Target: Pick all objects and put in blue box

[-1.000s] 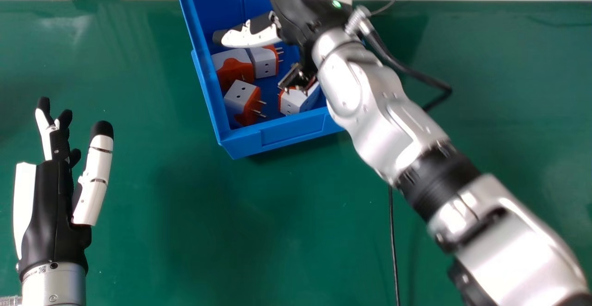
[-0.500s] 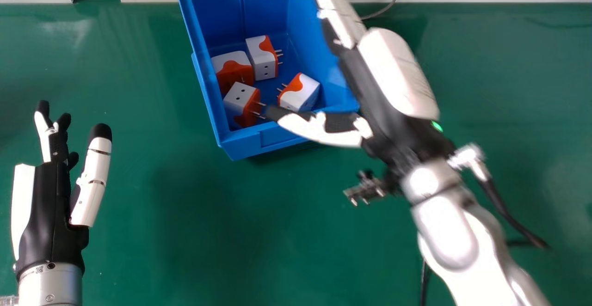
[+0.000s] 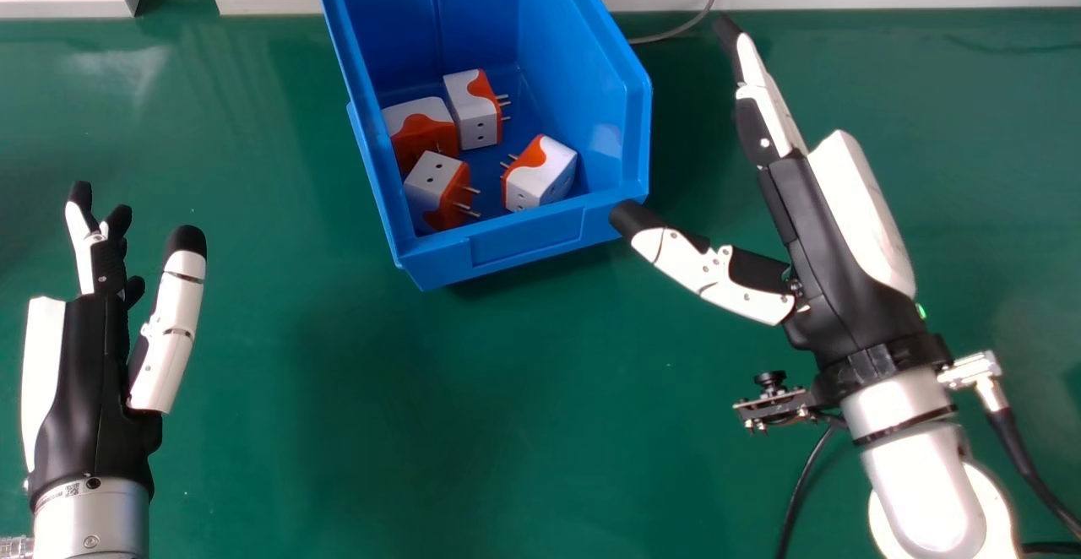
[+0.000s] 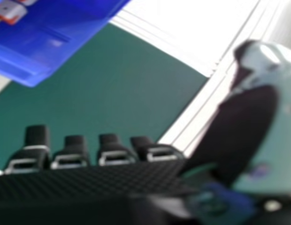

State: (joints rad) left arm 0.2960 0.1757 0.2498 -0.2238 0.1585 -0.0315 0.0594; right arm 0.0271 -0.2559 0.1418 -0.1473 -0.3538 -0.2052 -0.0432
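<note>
In the head view, all four plug adapters (image 3: 540,175) lie inside your blue box (image 3: 524,242), three towards its left wall and one near its right. They look light and stiff, with smooth plastic that might slip; should one need straightening, take it by its flat white sides and spare the prongs (image 3: 469,190). Your right hand (image 3: 832,263) is empty, fingers extended and thumb spread wide, with the thumb tip just beside the box's near right corner: mind that rim if you swing left. A black cable (image 3: 796,496) runs by that wrist over the green counter (image 3: 507,415); your left hand (image 3: 93,373) rests idle at the left, fingers loosely extended. In the right hand view, bare counter shows beyond the straight fingers, with the box and an adapter well apart from them.
</note>
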